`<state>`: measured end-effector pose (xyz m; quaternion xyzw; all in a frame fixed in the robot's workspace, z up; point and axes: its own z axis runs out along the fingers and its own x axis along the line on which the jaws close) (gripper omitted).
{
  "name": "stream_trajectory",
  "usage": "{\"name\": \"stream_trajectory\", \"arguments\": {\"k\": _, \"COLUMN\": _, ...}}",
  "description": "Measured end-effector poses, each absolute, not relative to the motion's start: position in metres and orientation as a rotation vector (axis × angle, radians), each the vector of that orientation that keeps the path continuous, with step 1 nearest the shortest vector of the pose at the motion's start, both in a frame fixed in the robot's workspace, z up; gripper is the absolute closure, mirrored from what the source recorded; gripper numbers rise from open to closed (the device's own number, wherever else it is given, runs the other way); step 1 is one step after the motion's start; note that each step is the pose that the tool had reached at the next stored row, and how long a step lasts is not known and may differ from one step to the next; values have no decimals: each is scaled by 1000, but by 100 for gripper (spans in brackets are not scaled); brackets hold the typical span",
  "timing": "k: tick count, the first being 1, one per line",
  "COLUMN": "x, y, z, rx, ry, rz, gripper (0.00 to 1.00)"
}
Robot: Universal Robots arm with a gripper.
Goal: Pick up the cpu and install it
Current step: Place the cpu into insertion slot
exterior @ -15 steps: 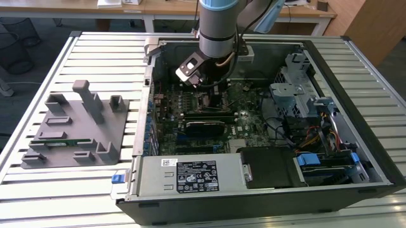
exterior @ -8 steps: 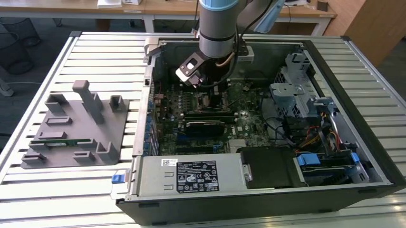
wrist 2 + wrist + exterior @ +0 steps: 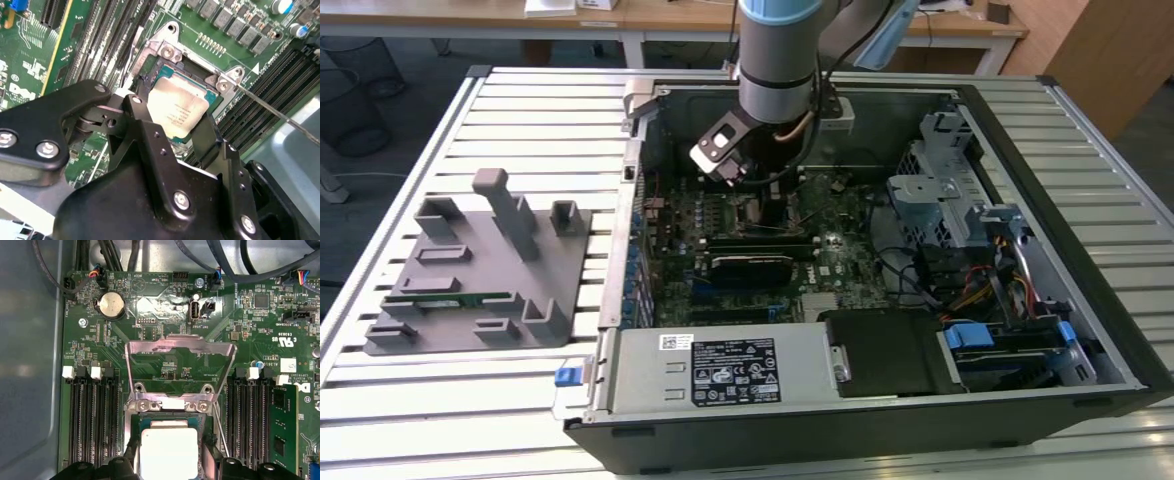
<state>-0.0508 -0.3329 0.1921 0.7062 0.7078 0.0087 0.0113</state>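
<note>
Second wrist view is showing the cpu [image 3: 181,107] sitting between the black fingers [image 3: 150,135] of the gripper [image 3: 172,119]. The fingers are pressing against two opposite edges of the chip, so the gripper is looking clamped on it. The chip is sitting level, right over the socket's metal frame [image 3: 167,50] on the motherboard [image 3: 235,30]. Whether it is already resting in the bed or hovering just above it, I cannot tell.

In the first wrist view the cpu [image 3: 167,452] is lying just beside the raised load plate [image 3: 180,345], with memory slots [image 3: 92,425] flanking it on both sides. In the exterior view the arm is reaching down into the open computer case [image 3: 1067,300] standing on the slatted table [image 3: 520,100].

As for handling, I am judging the chip to be very light, stiff and thin. Its smooth metal top is probably offering little friction. The underside (hidden here) is likely delicate, so the flat faces are poor places to hold. The narrow side edges, where the fingers are now pressing, are looking like the sound hold, though they are giving only a slim purchase, and any tilt could let it slip.

To look at, it is a small flat square. The lid is showing a pale, matte silver with rounded corners and some faint print, and a thin pale-green rim is peeking out around it.
</note>
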Motion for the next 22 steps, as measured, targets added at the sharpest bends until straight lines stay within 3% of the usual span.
{"name": "stream_trajectory", "arguments": {"k": 10, "x": -51, "y": -333, "z": 196, "rx": 2203, "ry": 2208, "rz": 27, "gripper": 40}}
{"name": "stream_trajectory", "arguments": {"k": 12, "x": -50, "y": -333, "z": 196, "rx": 2204, "ry": 2207, "rz": 26, "gripper": 41}}
{"name": "stream_trajectory", "arguments": {"k": 13, "x": -50, "y": -334, "z": 196, "rx": 2206, "ry": 2206, "rz": 26, "gripper": 47}}
{"name": "stream_trajectory", "arguments": {"k": 22, "x": -49, "y": -335, "z": 196, "rx": 2213, "ry": 2197, "rz": 24, "gripper": 47}}
